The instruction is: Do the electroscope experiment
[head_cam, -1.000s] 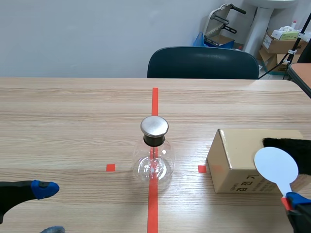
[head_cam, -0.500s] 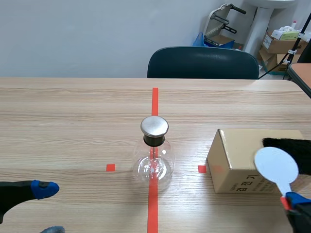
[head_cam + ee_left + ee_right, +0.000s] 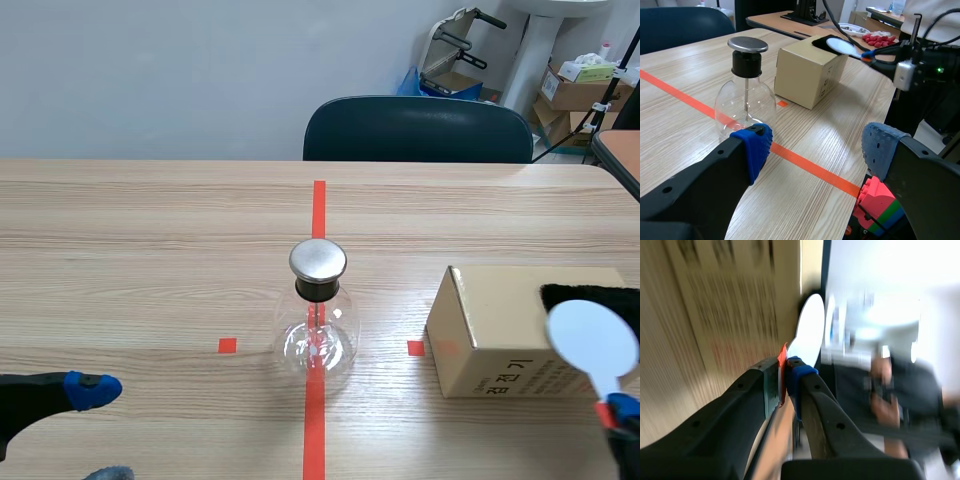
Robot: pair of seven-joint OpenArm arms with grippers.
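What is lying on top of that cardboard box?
A black fuzzy patch lies on the cardboard box. The white paddle in the right claw covers part of it, so its full extent is hidden.

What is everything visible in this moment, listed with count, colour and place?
electroscope flask: one, clear glass, black collar, silver cap, on the centre tape line.
cardboard box: one, tan, on the table, on the flask's right-arm side.
black cloth: one, on the box top.
white paddle: one, round, held in front of the box.
chair: one, dark blue, beyond the table.
table: one, light wood.
left arm: black, low, near edge, jaws open.
right arm: black, jaws shut on the paddle's handle.
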